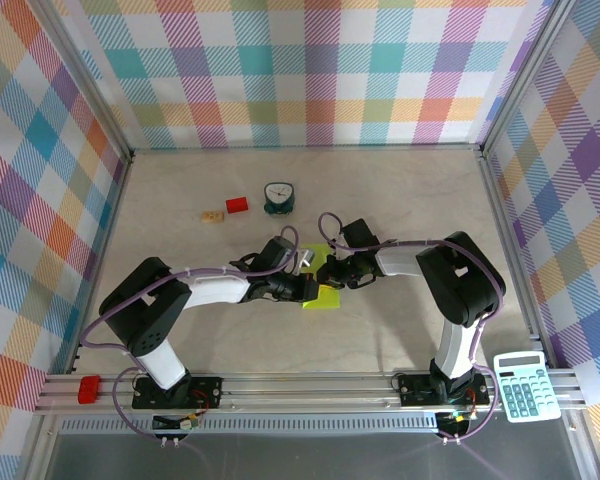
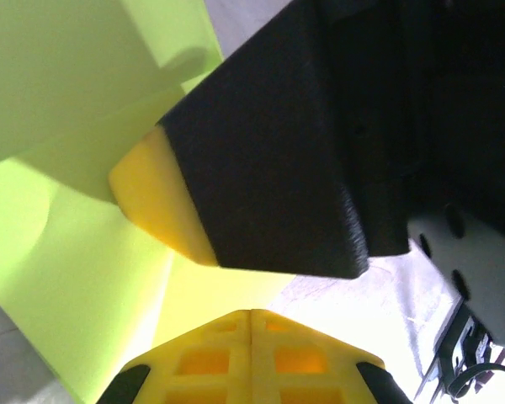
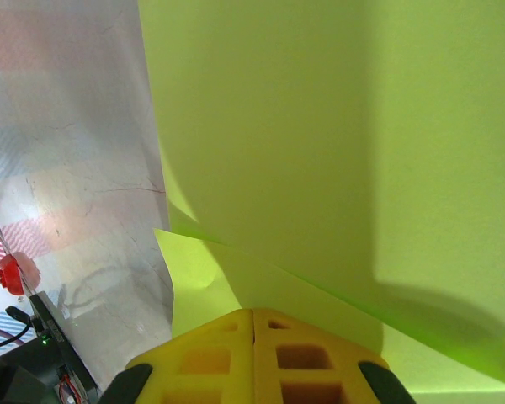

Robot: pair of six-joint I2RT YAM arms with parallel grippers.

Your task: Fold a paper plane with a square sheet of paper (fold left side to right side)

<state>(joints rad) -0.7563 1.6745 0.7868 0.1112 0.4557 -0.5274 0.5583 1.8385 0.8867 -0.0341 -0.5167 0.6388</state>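
The square sheet of paper [image 1: 326, 297] is lime yellow-green and lies mid-table, partly folded, under both grippers. My left gripper [image 1: 306, 288] comes in from the left, shut, with its yellow fingertips together and resting low on the paper [image 2: 59, 278]. My right gripper [image 1: 333, 271] is shut too and sits on the sheet's middle, close to the left one. In the left wrist view its black finger with a yellow tip [image 2: 156, 198] hangs just ahead of my left gripper [image 2: 251, 316]. In the right wrist view my right gripper [image 3: 252, 314] points at a raised flap of the paper [image 3: 320, 126] over a lower layer.
A teal clock [image 1: 278, 197], a small red block [image 1: 237, 205] and a tan piece [image 1: 213, 215] sit behind the paper. A calculator [image 1: 523, 386] rests on the front rail at right, a red tag [image 1: 88, 388] at left. Plaid walls enclose three sides.
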